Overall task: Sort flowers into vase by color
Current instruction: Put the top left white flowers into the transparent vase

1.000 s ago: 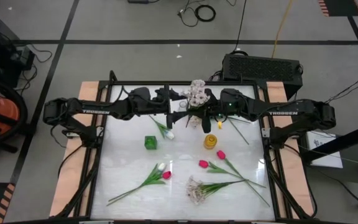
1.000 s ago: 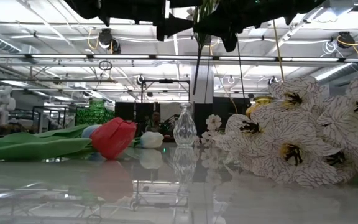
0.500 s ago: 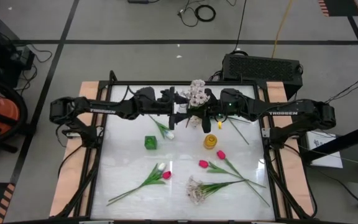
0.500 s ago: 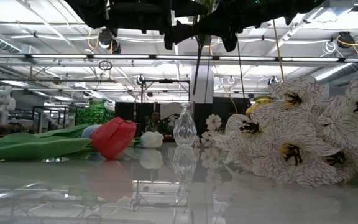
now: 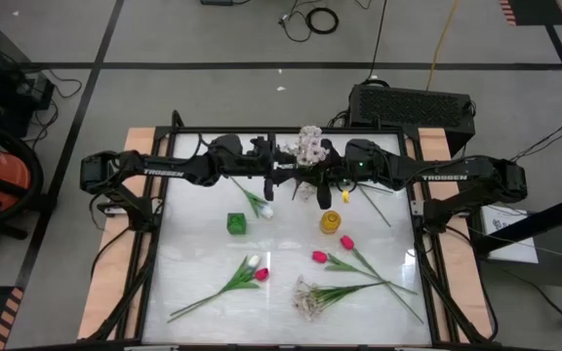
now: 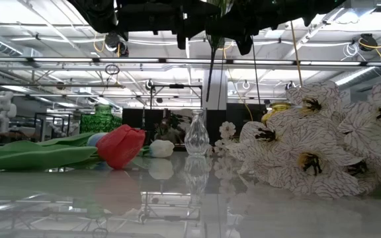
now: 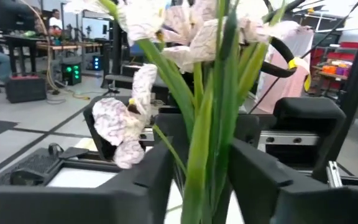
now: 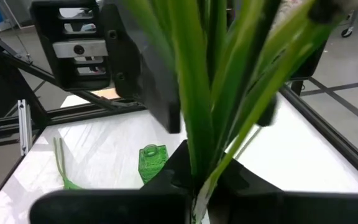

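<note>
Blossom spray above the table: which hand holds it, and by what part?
The right hand grips the blossom spray by its green stems, below the blossoms. The left hand is at the same stems; whether it grips cannot be told.

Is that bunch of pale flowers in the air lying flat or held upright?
Upright. The pale spray hangs above the table with blossoms on top and green stems pointing down, the right gripper shut on the stems and the left gripper closing around them.

Overhead looks straight down, low looks level across the table (image 5: 203, 278), both wrist cameras closely share the spray (image 7: 197, 93).
</note>
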Robot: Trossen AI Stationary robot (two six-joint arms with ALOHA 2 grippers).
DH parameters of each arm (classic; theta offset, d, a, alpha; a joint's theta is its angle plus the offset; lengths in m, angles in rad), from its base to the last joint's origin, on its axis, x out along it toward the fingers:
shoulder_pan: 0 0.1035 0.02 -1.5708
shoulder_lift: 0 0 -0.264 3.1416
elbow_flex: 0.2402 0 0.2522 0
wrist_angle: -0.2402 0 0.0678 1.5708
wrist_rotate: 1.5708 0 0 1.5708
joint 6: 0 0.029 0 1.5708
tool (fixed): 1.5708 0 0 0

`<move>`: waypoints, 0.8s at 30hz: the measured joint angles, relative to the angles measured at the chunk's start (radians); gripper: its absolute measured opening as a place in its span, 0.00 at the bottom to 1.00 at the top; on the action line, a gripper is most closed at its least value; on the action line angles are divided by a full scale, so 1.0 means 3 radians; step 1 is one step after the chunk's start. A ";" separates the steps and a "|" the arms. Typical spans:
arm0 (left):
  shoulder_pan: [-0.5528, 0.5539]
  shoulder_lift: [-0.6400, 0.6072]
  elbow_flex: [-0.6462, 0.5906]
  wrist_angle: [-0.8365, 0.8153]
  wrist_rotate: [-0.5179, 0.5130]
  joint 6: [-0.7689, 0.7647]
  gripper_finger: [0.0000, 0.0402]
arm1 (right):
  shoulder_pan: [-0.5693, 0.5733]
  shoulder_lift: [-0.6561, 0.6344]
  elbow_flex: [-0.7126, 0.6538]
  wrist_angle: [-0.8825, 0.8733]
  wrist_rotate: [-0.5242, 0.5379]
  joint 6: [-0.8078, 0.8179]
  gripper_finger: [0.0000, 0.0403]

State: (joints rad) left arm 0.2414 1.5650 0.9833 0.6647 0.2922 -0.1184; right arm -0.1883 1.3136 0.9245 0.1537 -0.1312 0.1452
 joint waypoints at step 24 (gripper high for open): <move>0.0224 -0.0101 -0.0001 0.0239 0.0679 -0.0376 0.04 | 0.0011 -0.0184 0.0002 -0.0099 0.0260 0.0083 0.55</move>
State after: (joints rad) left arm 0.3086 1.5348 0.9829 0.7364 0.4960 -0.2312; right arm -0.1848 1.2583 0.9250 0.1241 -0.0532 0.1699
